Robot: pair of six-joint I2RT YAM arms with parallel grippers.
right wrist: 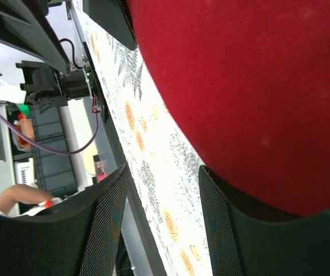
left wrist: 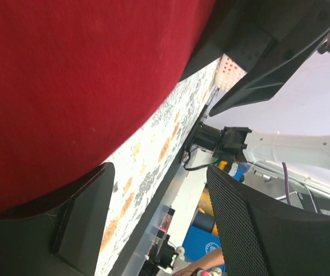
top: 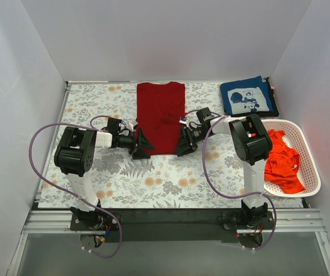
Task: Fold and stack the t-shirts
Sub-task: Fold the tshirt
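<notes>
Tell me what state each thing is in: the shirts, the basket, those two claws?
Dark red cloth t-shirt: flat, folded into a long strip.
Navy t-shirt with white print: folded square, far right corner.
White perforated plastic basket: upright, one shirt inside.
Bright orange-red t-shirt: crumpled in that basket.
Left gripper: open, at the red shirt's near left corner.
Right gripper: open, at its near right corner.

- A floral cloth with grey leaves and orange blooms covers the counter.
- A white perforated basket sits at the counter's right edge.
- Plain white walls enclose 3 sides.
</notes>
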